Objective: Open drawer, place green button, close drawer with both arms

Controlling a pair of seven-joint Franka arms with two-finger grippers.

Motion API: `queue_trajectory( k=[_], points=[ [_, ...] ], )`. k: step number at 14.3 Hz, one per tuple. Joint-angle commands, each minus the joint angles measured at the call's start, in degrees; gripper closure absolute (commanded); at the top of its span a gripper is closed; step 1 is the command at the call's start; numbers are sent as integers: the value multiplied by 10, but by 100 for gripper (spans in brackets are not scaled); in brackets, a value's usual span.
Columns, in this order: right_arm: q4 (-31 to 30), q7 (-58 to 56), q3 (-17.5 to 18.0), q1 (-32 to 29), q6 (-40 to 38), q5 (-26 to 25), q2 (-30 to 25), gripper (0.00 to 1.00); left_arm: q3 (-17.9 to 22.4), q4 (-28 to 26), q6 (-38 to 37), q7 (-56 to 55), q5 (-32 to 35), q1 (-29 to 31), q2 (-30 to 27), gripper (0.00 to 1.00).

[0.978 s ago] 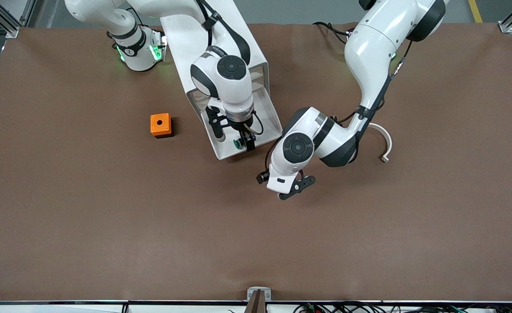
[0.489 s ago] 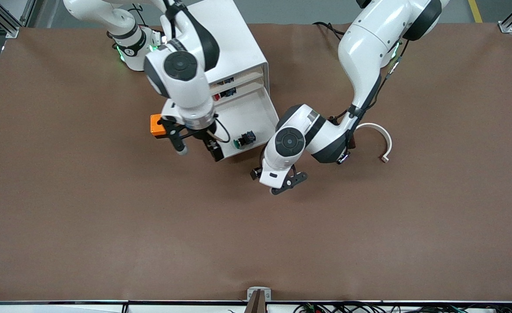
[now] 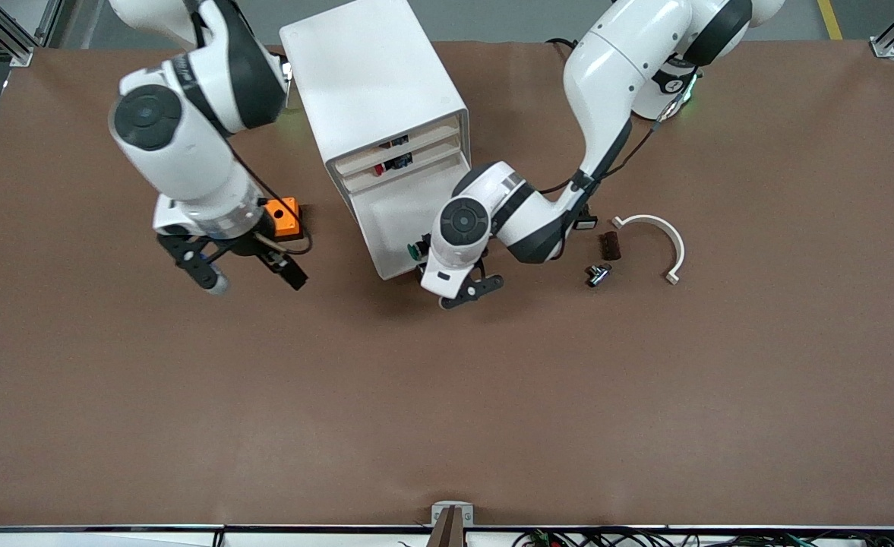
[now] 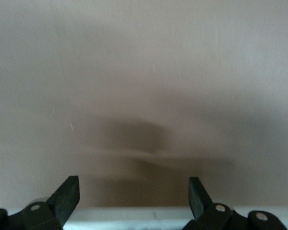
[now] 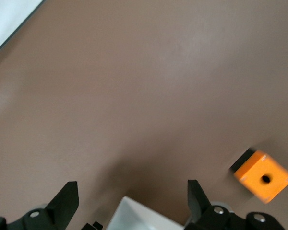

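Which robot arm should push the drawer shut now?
Probably the left. Its gripper hangs open right by the front of the open drawer, where the button lies. The right gripper is open too, off by the orange cube.

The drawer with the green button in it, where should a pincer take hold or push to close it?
Push on the drawer's front lip, the edge nearest the front camera, coming from that camera's side toward the cabinet. The tray sticks straight out, so it likely slides straight in. The left pincer, open, already hangs by that lip. The button lies inside, and the right pincer is open over the table.
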Motion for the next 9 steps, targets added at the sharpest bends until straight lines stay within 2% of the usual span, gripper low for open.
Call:
queue_trajectory(
  k=[1, 5, 9],
  points=[
    [9, -103, 10, -43, -42, 27, -20, 0, -28, -11, 1, -28, 2, 1, -4, 0],
    [14, -303, 10, -107, -89, 41, -45, 0, -65, -15, 1, -45, -41, -1, 0, 0],
    [19, -415, 9, -141, -127, 40, -76, 0, -78, -24, 1, -59, -87, -4, 3, 0]
  ],
)
